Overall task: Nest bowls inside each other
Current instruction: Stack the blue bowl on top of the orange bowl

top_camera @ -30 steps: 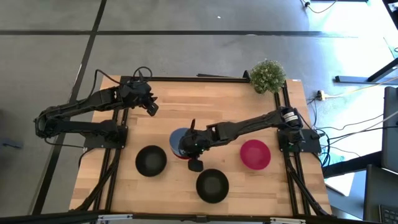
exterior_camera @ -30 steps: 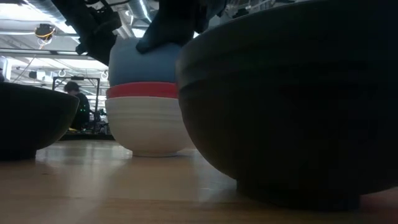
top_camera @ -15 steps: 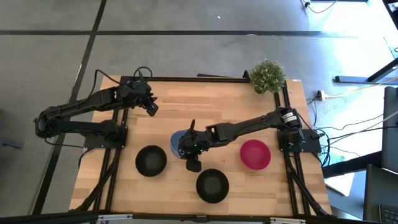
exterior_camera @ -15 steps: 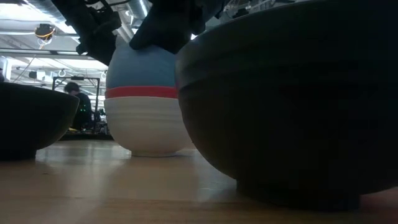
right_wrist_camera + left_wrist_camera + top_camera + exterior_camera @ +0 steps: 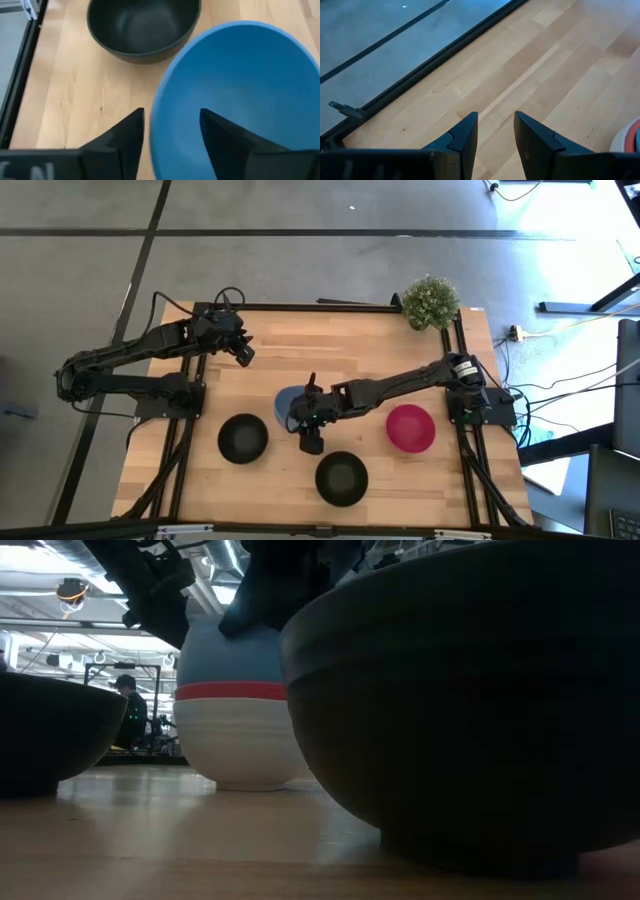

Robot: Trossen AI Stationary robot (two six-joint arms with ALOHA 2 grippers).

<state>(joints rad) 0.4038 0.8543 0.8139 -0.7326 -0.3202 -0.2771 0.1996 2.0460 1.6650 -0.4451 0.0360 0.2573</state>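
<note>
Your right gripper [image 5: 303, 423] straddles the blue bowl's [image 5: 288, 406] rim at mid-worktop [image 5: 330, 350], its fingers [image 5: 227, 140] parted across the wall, one inside, one outside. Since a second ago the bowl has tipped slightly; the red band [image 5: 232, 691] under it looks thinner. Your left gripper [image 5: 243, 352] waits at 11 o'clock, fingers [image 5: 465, 137] slightly apart, holding nothing.

I see grey concrete floor [image 5: 300, 270] crossed by dark lines, bright glare at upper right, ceiling strip lights [image 5: 40, 580] beyond.
</note>
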